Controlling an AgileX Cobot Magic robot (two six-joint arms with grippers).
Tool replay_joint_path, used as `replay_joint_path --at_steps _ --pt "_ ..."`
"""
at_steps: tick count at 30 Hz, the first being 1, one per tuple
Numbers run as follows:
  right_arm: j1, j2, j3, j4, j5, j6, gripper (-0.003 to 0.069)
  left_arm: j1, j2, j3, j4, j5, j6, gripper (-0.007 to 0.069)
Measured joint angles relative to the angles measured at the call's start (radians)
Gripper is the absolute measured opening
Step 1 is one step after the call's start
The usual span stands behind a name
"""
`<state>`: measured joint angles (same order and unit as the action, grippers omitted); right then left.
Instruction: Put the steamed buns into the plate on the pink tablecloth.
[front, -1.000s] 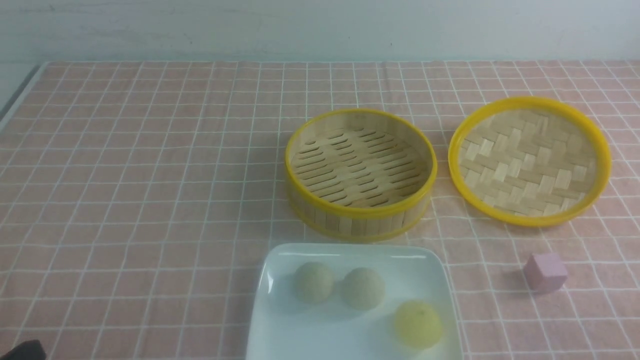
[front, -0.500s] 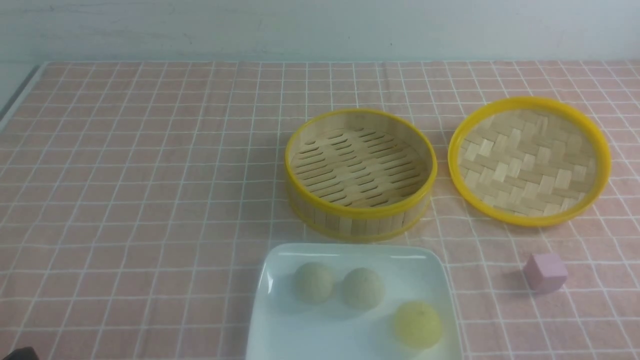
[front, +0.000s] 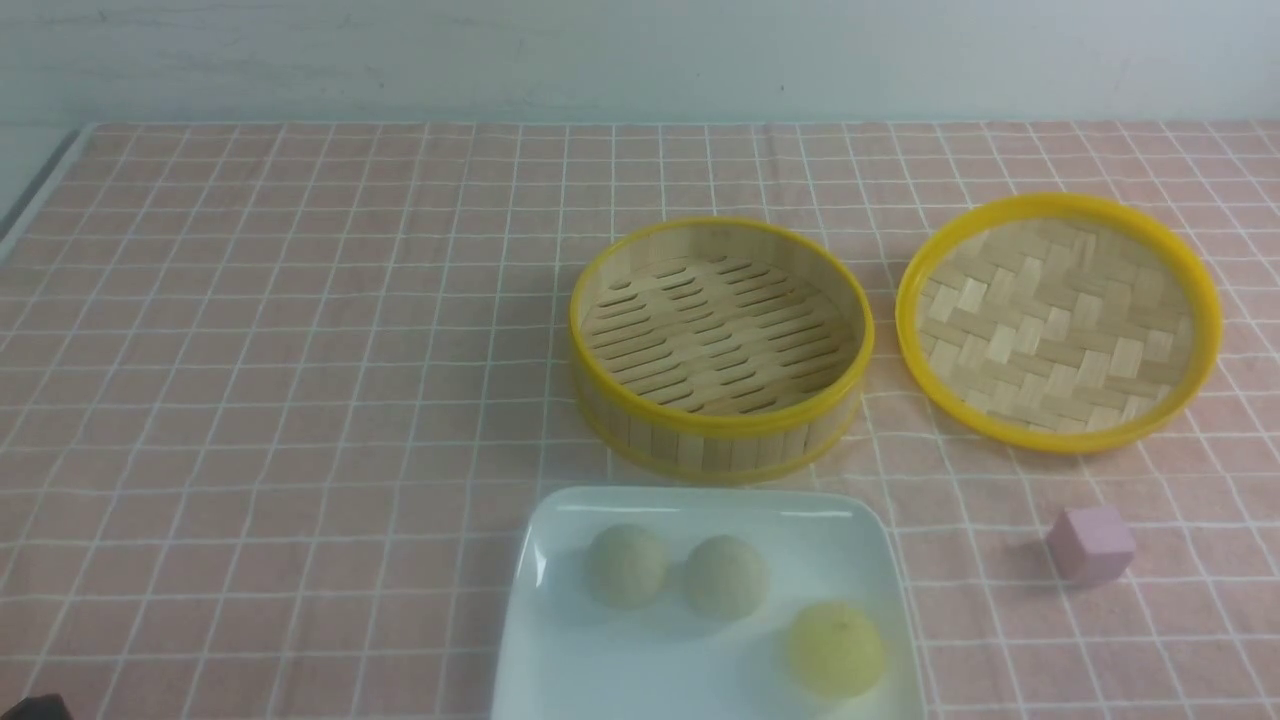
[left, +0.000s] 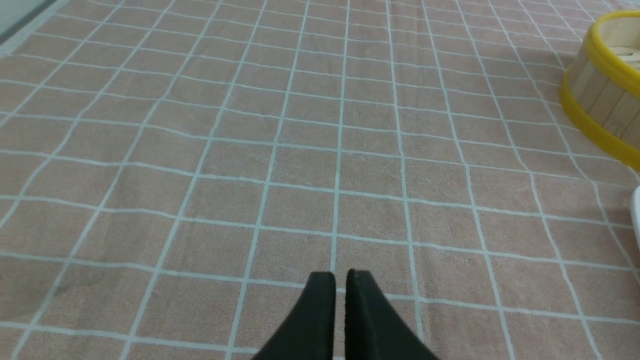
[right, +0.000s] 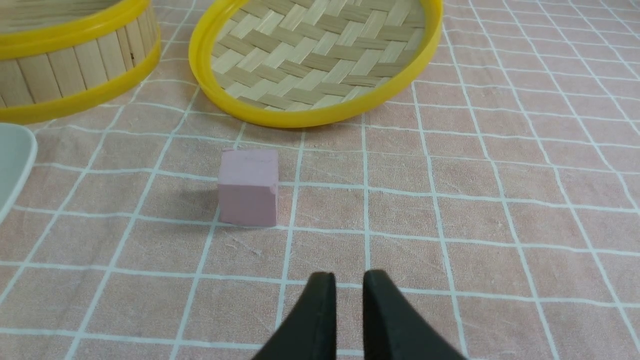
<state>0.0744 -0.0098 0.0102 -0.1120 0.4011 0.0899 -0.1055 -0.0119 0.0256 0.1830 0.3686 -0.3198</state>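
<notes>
All three buns are already down in the white plate (front: 700, 660), low in the middle of the front view, so as I judge it the coming move turns on keeping my arms away from them. One pale bun (front: 627, 566) lies in the plate's upper left part, the second pale bun (front: 726, 577) just beside it, and the yellow-green bun (front: 836, 649) nearer the plate's right edge, lower in the frame. They look round to me, with no long axis to line up on. The plate sits on the pink tablecloth (front: 250, 400), its near edge cut off by the bottom of the frame.

My left gripper (left: 341, 275) points at the cloth, and from its wrist I get only a sliver of the plate. A dark bit of that arm shows in the lower left corner of the front view, well apart from the plate. Its fingertips stand a narrow slit apart, with nothing between them.

My right gripper (right: 349, 275) is parted a little wider, a modest gap, and it holds nothing and touches nothing I can make out. The pink cube (right: 248, 187) is near it but apart. Neither arm reaches over the buns, and with the right one out of the front view I can't fairly say which is nearer. I'd call the placing done; if anything is left, it is bringing both arms to rest without brushing the plate.
</notes>
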Motion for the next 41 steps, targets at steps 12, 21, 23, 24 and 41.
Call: replay_joint_path --at_steps 12,21,23,24,41 --pt "0.0 0.0 0.0 0.0 0.0 0.0 0.0127 0.055 0.0 0.0 0.024 0.003 0.0 0.0062" --pt "0.0 0.0 0.0 0.0 0.0 0.0 0.0136 0.098 0.0 0.0 0.028 0.006 0.0 0.0069" --pt "0.0 0.0 0.0 0.0 0.0 0.0 0.0139 0.099 0.0 0.0 0.029 0.006 0.0 0.0069" --pt "0.0 0.0 0.0 0.0 0.0 0.0 0.0141 0.099 0.0 0.0 0.029 0.007 0.0 0.0071" --pt "0.0 0.0 0.0 -0.001 0.0 -0.003 0.0163 0.047 0.0 -0.001 0.035 0.009 0.0 0.0086"
